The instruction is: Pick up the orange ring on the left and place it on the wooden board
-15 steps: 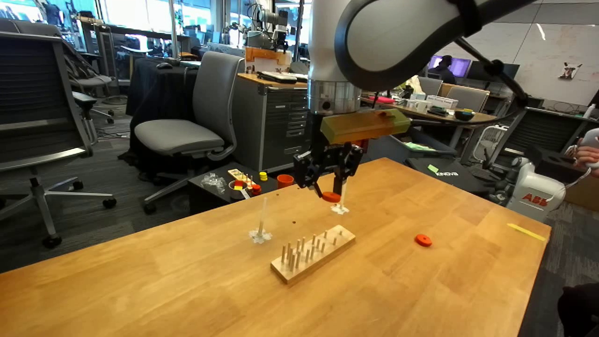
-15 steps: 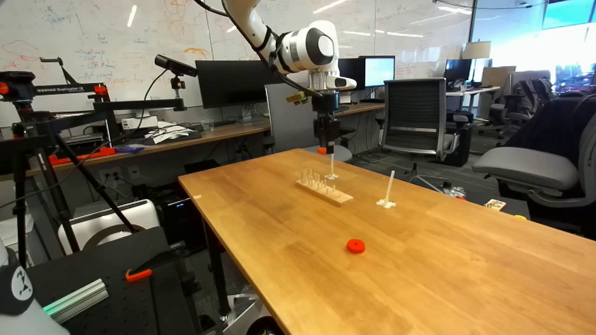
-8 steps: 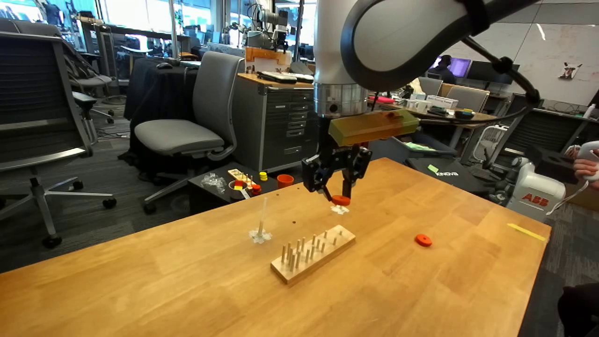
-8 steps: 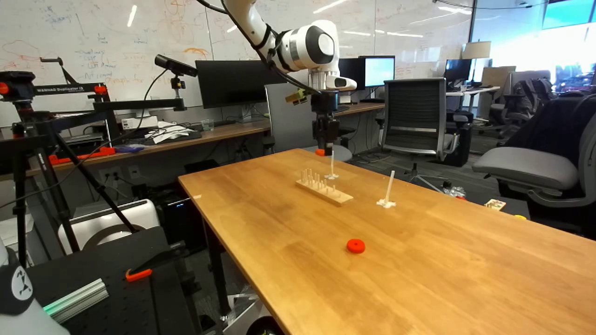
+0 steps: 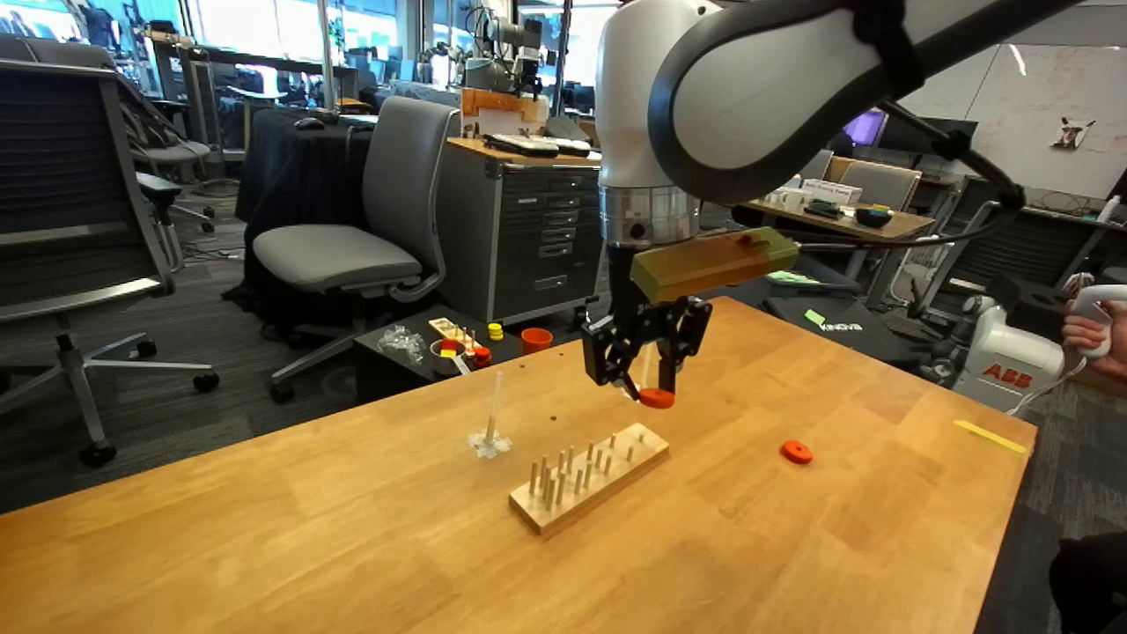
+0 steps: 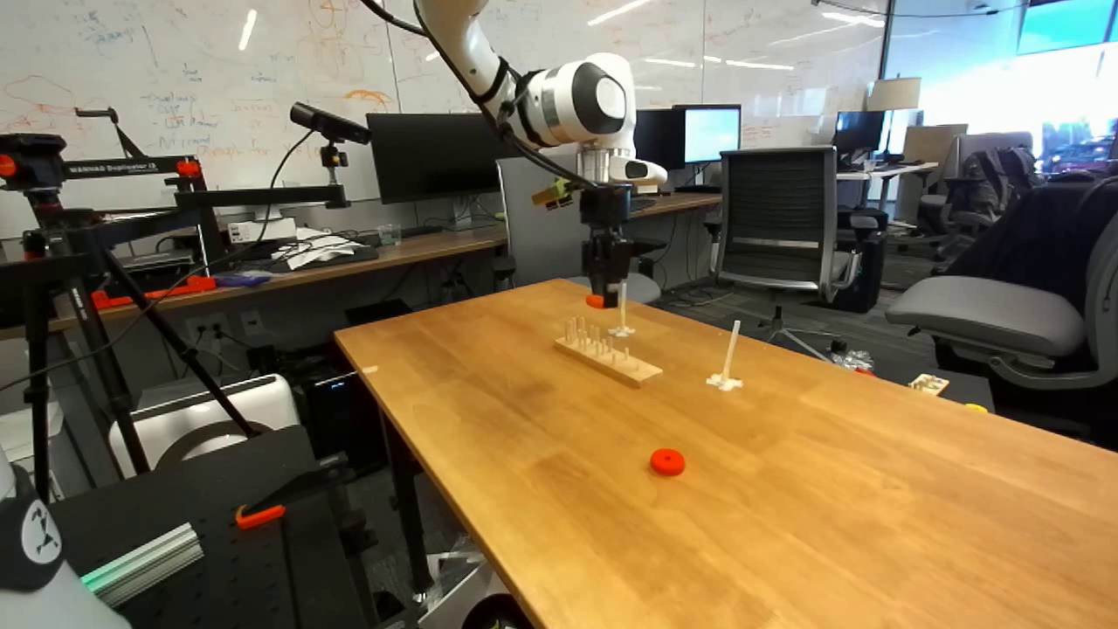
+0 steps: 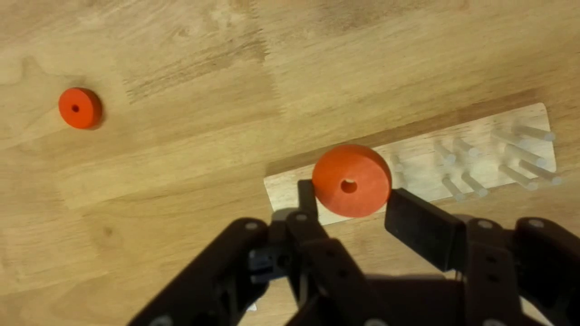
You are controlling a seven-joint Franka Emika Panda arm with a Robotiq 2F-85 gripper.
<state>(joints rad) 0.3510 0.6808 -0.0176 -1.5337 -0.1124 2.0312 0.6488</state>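
1. Surface: wooden table (image 5: 308, 555); pegboard (image 5: 577, 501) flat on it, pegs (image 7: 519, 178) crowded at one end, sparse at the other; two upright rods (image 6: 730, 354) taped down along one long side of the pegboard; loose orange ring (image 6: 667, 464) flat on the table, well apart from the pegboard, out past its sparse end.
2. Room: beyond the pegboard in an exterior view, grey office chair (image 5: 335, 255) and drawer cabinet (image 5: 541, 242); behind the pegboard in an exterior view, whiteboard (image 6: 288, 52) with handwriting and black monitor (image 6: 437, 155).
3. Fingers: Robotiq gripper (image 5: 652, 393) above the table, near the pegboard's sparse end; fingers (image 7: 308, 197) drawn in, pinching the orange ring (image 7: 362, 184) at opposite sides of its rim.
4. Ring position: between the fingertips, off the table; in the wrist view it overlaps the pegboard's sparse end; in both exterior views a gap shows between it and the pegs.
5. Ring orientation: broad face and centre hole face out in the wrist view; hole axis near vertical; outline round, width about level in both exterior views; slight tilt cannot be judged; pegboard's long axis slants from lower left to upper right in the wrist view.
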